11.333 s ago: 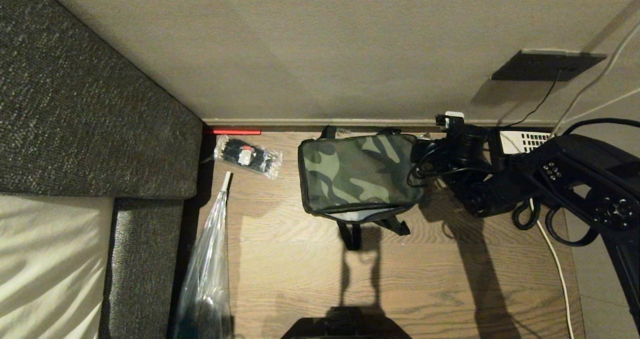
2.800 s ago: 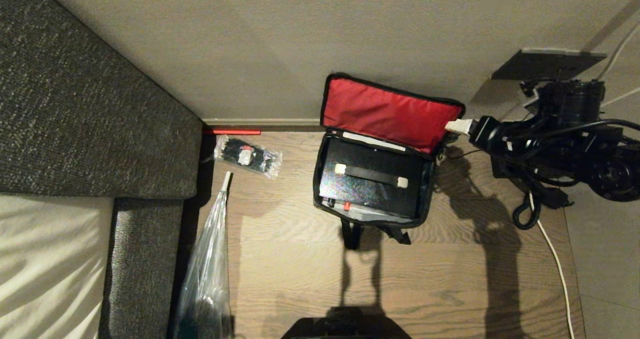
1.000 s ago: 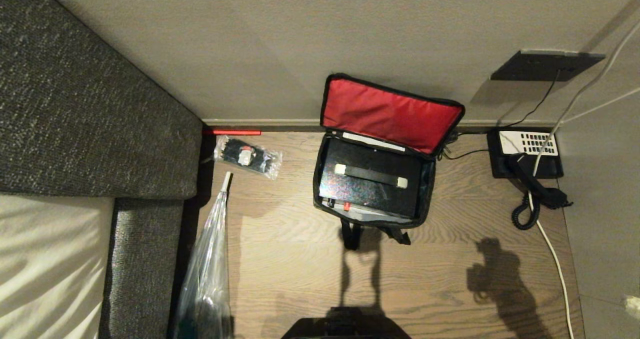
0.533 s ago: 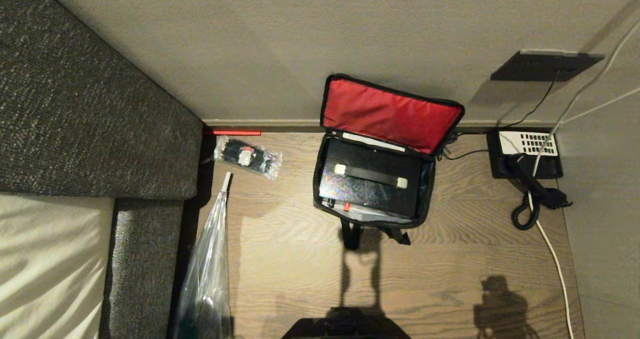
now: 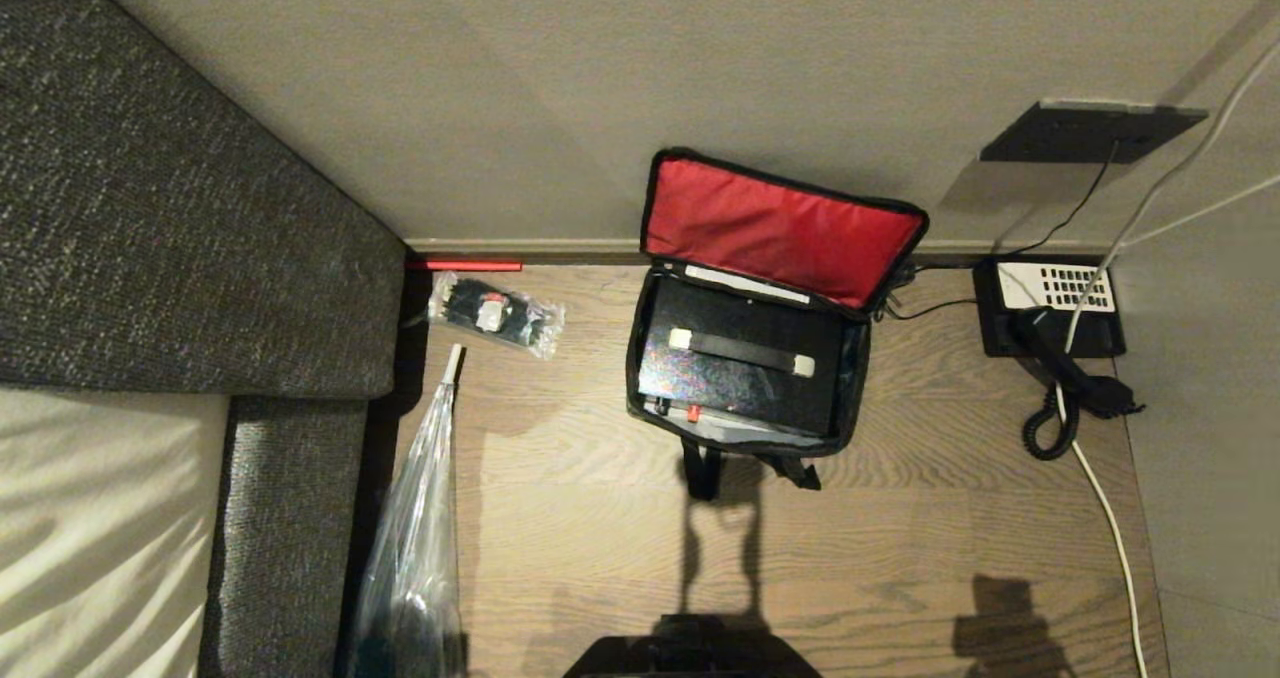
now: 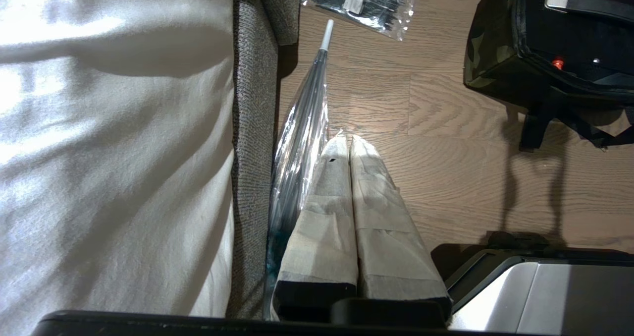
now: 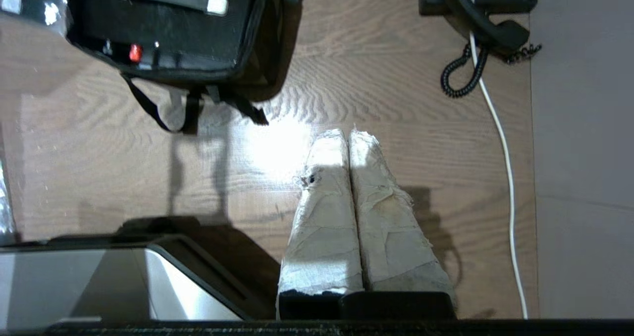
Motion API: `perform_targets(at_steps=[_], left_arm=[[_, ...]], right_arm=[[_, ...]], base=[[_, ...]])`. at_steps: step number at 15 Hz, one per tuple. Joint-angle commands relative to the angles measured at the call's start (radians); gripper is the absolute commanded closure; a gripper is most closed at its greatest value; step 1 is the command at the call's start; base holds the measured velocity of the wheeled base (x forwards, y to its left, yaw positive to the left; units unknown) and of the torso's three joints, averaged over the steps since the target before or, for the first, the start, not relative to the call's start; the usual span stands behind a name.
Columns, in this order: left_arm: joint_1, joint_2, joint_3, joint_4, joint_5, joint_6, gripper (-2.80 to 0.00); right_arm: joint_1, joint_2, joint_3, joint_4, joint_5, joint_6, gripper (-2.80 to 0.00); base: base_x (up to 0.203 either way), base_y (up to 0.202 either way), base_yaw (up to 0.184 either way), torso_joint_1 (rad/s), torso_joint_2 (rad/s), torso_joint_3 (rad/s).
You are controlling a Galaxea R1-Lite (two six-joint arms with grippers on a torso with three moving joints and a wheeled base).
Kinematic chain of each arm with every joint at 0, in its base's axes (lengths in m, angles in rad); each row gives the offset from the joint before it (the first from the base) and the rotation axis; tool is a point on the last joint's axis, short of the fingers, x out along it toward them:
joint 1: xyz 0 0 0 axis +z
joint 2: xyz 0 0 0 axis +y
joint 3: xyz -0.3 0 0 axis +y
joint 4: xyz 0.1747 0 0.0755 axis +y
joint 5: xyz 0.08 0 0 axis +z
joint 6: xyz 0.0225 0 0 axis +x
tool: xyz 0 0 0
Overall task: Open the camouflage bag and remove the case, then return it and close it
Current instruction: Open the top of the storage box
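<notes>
The camouflage bag (image 5: 858, 373) stands open on the wooden floor by the wall, its red-lined lid (image 5: 780, 228) leaning back against the wall. The flat black case (image 5: 745, 383) lies inside it, with a strap handle across its top and a small red mark (image 5: 692, 413) at its near edge. Neither arm shows in the head view. My right gripper (image 7: 348, 137) hangs shut and empty over bare floor, near side and right of the bag (image 7: 270, 43). My left gripper (image 6: 348, 141) is shut and empty, parked high beside the sofa, left of the bag (image 6: 488, 58).
A grey sofa (image 5: 190, 218) with a pale cushion fills the left. A clear packet of black ties (image 5: 495, 313) and a long clear plastic sleeve (image 5: 415, 538) lie beside it. A black phone (image 5: 1050, 308) with coiled cord and a white cable (image 5: 1115, 528) sit on the right.
The right arm's shadow on the floor has slid toward me and shrunk, as that arm drew back out of the head view. The bag, lid and case have stayed put.
</notes>
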Motion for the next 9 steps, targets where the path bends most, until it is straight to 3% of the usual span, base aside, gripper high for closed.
perform_targets(at_steps=[1,9], left_arm=[[0.000,0.000,0.000,0.000,0.000,0.000,0.00],[0.000,0.000,0.000,0.000,0.000,0.000,0.00]], right_arm=[[0.001,-0.015,-0.001,0.005,-0.001,0.004,0.00],[0.001,-0.016,0.001,0.004,-0.001,0.002,0.00]], base=[[0.000,0.000,0.000,0.000,0.00,0.000],[0.000,0.000,0.000,0.000,0.00,0.000]])
